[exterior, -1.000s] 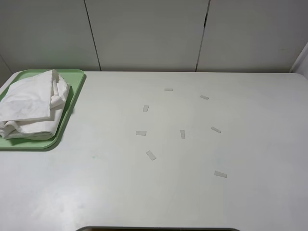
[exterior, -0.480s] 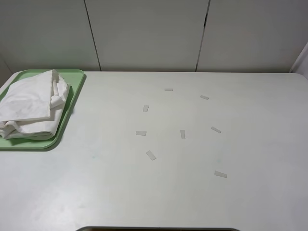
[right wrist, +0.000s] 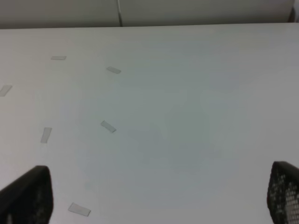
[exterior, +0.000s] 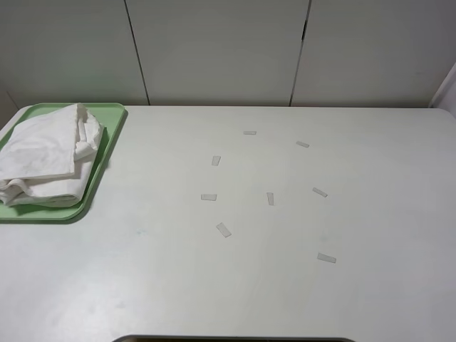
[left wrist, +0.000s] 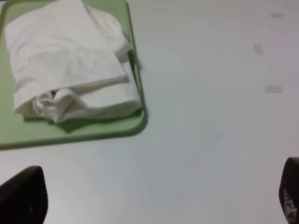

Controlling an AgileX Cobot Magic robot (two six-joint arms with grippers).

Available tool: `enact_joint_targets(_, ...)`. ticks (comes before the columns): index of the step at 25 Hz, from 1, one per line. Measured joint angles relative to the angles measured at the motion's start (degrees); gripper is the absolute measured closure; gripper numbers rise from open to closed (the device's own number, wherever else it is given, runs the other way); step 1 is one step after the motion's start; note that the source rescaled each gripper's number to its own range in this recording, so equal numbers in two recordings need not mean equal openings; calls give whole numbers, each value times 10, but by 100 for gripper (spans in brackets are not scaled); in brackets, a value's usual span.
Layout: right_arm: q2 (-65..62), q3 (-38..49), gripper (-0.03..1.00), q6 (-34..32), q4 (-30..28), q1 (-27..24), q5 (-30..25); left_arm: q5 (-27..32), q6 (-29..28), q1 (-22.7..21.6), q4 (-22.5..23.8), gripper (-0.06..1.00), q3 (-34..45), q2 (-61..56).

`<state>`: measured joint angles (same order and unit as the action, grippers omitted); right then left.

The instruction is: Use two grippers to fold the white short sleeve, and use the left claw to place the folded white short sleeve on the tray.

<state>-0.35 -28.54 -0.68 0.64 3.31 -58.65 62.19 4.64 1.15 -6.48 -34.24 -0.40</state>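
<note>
Sitting folded on the tray (exterior: 107, 153), the white short sleeve (exterior: 44, 153) is a rumpled stack at the far left of the table (exterior: 285, 285) in the high view, covering most of the tray's surface; a strip of green rim shows along its right side and front edge. Left wrist view confirms it: shirt (left wrist: 70, 65) bunched in layers, a rolled fold at the near edge, all inside the tray (left wrist: 93, 133) rim. Left claw (left wrist: 154, 196) is spread wide, only the two black fingertips (left wrist: 23, 196) show at the frame's lower corners, nothing between them, hanging over bare table just short of the tray's near corner, not touching the shirt. Right gripper (right wrist: 159, 196) same story: fingers (right wrist: 25, 196) far apart, empty, over open tabletop. Small white tape strips (exterior: 224, 229) scattered across the table's middle, eight visible in the high view, well apart from the tray; several also show in the right wrist view (right wrist: 108, 126). Neither arm appears in the high view. White panelled wall (exterior: 214, 50) behind the table.
</note>
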Motion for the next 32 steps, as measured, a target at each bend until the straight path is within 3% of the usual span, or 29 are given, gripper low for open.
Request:
enact_joint_targets(7, 0, 0, -3, 0, 0, 0, 0, 24, -23, 0, 24, -5, 49, 0)
enact_joint_targets(18, 0, 0, -3, 0, 0, 0, 0, -12, -26, 0, 32, -6, 69, 0)
enact_joint_targets(32, 0, 0, -3, 0, 0, 0, 0, -12, -27, 0, 36, -6, 69, 0)
